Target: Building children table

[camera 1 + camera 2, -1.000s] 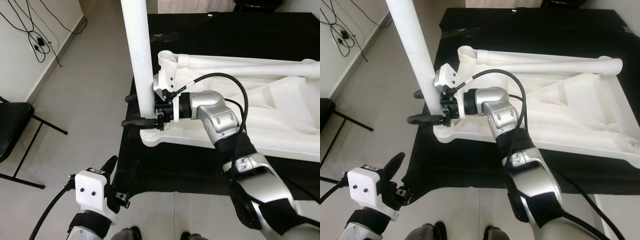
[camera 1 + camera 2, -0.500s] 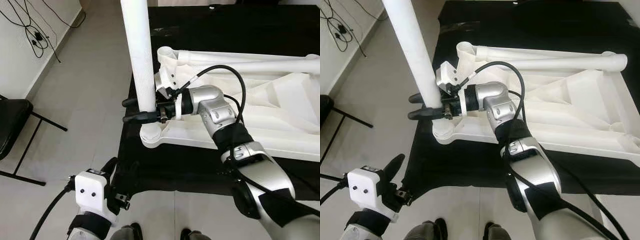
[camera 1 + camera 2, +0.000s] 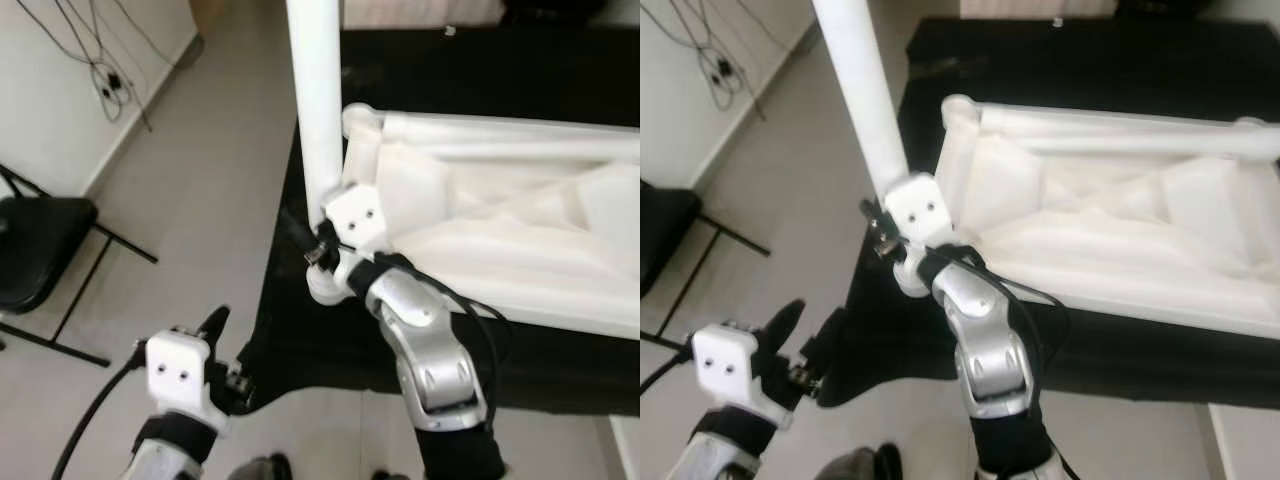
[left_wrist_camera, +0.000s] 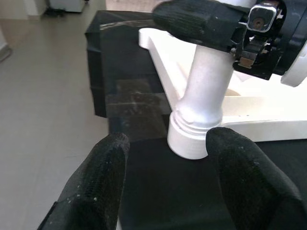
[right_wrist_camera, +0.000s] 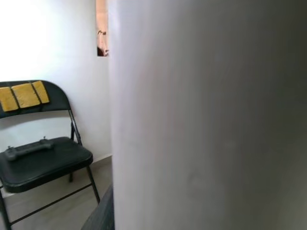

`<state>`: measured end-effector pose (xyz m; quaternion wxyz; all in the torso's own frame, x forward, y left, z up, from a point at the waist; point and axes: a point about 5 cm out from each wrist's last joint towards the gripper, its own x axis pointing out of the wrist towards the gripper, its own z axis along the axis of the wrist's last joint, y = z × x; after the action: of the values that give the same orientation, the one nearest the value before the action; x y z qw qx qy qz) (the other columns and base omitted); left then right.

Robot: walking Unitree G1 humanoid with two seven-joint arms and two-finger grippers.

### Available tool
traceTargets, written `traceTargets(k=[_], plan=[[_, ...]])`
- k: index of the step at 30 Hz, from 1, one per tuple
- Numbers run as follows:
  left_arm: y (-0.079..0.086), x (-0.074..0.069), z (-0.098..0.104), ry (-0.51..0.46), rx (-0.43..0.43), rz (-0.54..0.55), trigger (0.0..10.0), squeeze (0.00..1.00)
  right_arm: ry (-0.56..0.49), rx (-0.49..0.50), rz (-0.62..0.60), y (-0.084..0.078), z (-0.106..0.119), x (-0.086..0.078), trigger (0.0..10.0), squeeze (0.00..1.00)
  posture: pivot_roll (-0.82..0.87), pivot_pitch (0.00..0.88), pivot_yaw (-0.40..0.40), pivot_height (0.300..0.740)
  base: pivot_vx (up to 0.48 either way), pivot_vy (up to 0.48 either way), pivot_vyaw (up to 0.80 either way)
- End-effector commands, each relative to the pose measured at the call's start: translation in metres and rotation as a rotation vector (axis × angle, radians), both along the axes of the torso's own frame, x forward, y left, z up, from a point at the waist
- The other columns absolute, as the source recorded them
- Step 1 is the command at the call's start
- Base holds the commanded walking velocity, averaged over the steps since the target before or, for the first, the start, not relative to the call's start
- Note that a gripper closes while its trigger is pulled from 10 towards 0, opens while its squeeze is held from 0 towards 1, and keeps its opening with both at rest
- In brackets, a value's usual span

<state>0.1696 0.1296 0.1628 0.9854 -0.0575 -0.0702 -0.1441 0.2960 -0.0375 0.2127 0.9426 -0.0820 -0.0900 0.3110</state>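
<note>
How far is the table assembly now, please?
Done: one white leg stands upright in the corner socket of the upside-down tabletop. In hand: the right hand grips that leg low down; the left hand hangs open nearby. Left: another leg lies across the tabletop.

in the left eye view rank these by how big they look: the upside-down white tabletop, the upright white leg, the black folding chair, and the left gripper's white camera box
1. tabletop
2. upright white leg, cut off at the top edge
3. black folding chair, partly out of frame, so unsure against the leg
4. white camera box on the left gripper, though it is nearest the camera
</note>
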Motion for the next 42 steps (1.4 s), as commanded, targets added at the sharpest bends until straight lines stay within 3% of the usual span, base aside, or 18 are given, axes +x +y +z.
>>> traceTargets(k=[1, 2, 4, 6, 7, 10, 11, 13, 14, 17, 18, 21, 29, 30, 32, 33, 39, 42], plan=[[0.002, -0.001, -0.005, 0.024, 0.000, 0.004, 10.0, 0.00, 0.195, 0.024, 0.023, 0.025, -0.028, 0.004, 0.0, 0.00, 0.09, 0.215, 0.018, 0.740, 0.000, 0.000, 0.00], [0.003, -0.001, -0.005, 0.022, 0.002, 0.011, 10.0, 0.00, 0.193, 0.022, 0.029, 0.025, -0.027, 0.006, 10.0, 0.00, 0.09, 0.210, 0.017, 0.740, 0.000, 0.000, 0.00], [0.004, -0.001, -0.005, 0.020, 0.002, 0.024, 10.0, 0.00, 0.184, 0.027, 0.090, 0.027, -0.023, 0.010, 10.0, 0.00, 0.09, 0.206, 0.017, 0.740, 0.000, 0.000, 0.00], [0.004, -0.001, -0.005, 0.019, 0.002, 0.027, 10.0, 0.00, 0.191, 0.029, 0.075, 0.028, -0.020, 0.006, 10.0, 0.00, 0.09, 0.206, 0.017, 0.740, 0.000, 0.000, 0.00], [0.004, -0.001, -0.005, 0.019, 0.001, 0.026, 10.0, 0.00, 0.207, 0.061, 0.099, 0.028, -0.015, 0.006, 10.0, 1.00, 0.09, 0.205, 0.015, 0.740, 0.000, 0.000, 0.00], [0.003, -0.002, -0.005, 0.020, -0.001, 0.019, 10.0, 0.00, 0.197, 0.126, 0.170, 0.028, 0.001, 0.008, 10.0, 1.00, 0.09, 0.208, 0.012, 0.740, 0.000, 0.000, 0.00], [0.003, -0.002, -0.005, 0.021, -0.003, 0.014, 10.0, 0.00, 0.156, 0.146, 0.319, 0.029, 0.016, 0.013, 10.0, 1.00, 0.09, 0.207, 0.012, 0.740, 0.000, 0.000, 0.00], [0.003, -0.002, -0.005, 0.021, -0.003, 0.014, 10.0, 0.00, 0.156, 0.146, 0.319, 0.029, 0.016, 0.013, 10.0, 1.00, 0.09, 0.207, 0.012, 0.740, 0.000, 0.000, 0.00], [0.002, -0.002, -0.005, 0.020, -0.004, 0.013, 10.0, 0.00, 0.132, 0.136, 0.419, 0.029, 0.021, 0.014, 10.0, 1.00, 0.09, 0.208, 0.010, 0.740, 0.000, 0.000, 0.00], [0.002, -0.002, -0.005, 0.020, -0.005, 0.012, 10.0, 0.00, 0.116, 0.129, 0.485, 0.028, 0.024, 0.014, 10.0, 1.00, 0.09, 0.208, 0.010, 0.740, 0.000, 0.000, 0.00], [0.001, -0.002, -0.005, 0.020, -0.006, 0.011, 10.0, 0.00, 0.095, 0.079, 0.605, 0.026, 0.025, 0.016, 10.0, 0.00, 0.10, 0.207, 0.005, 0.740, 0.000, 0.000, 0.00], [0.000, -0.005, -0.005, 0.021, -0.007, 0.010, 10.0, 0.00, 0.110, -0.019, 0.794, 0.020, 0.025, 0.027, 10.0, 0.00, 0.11, 0.210, 0.004, 0.740, 0.000, 0.000, 0.00], [-0.002, -0.012, -0.002, 0.026, -0.006, 0.010, 10.0, 0.00, 0.126, -0.059, 0.972, 0.021, 0.042, 0.044, 10.0, 0.00, 0.14, 0.236, 0.004, 0.740, 0.000, 0.000, 0.00], [-0.002, -0.013, -0.002, 0.027, -0.006, 0.010, 10.0, 0.00, 0.129, -0.068, 0.995, 0.021, 0.043, 0.045, 4.0, 0.00, 0.14, 0.241, 0.002, 0.740, 0.000, 0.000, 0.00], [-0.002, -0.013, -0.001, 0.027, -0.005, 0.010, 10.0, 0.00, 0.130, -0.075, 1.008, 0.021, 0.044, 0.046, 4.0, 0.00, 0.14, 0.241, 0.002, 0.740, 0.000, 0.000, 0.00], [-0.002, -0.014, -0.001, 0.028, -0.005, 0.010, 10.0, 0.00, 0.138, -0.081, 1.042, 0.021, 0.044, 0.046, 0.0, 0.00, 0.15, 0.247, 0.001, 0.740, 0.000, 0.000, 0.00], [-0.003, -0.014, -0.001, 0.028, -0.006, 0.012, 10.0, 0.00, 0.147, -0.119, 1.122, 0.019, 0.043, 0.049, 0.0, 0.00, 0.14, 0.251, 0.000, 0.740, 0.000, 0.000, 0.00], [-0.003, -0.014, -0.001, 0.027, -0.007, 0.013, 10.0, 0.00, 0.133, -0.118, 1.073, 0.016, 0.038, 0.052, 0.0, 0.00, 0.13, 0.249, -0.001, 0.740, 0.000, 0.000, 0.00]])
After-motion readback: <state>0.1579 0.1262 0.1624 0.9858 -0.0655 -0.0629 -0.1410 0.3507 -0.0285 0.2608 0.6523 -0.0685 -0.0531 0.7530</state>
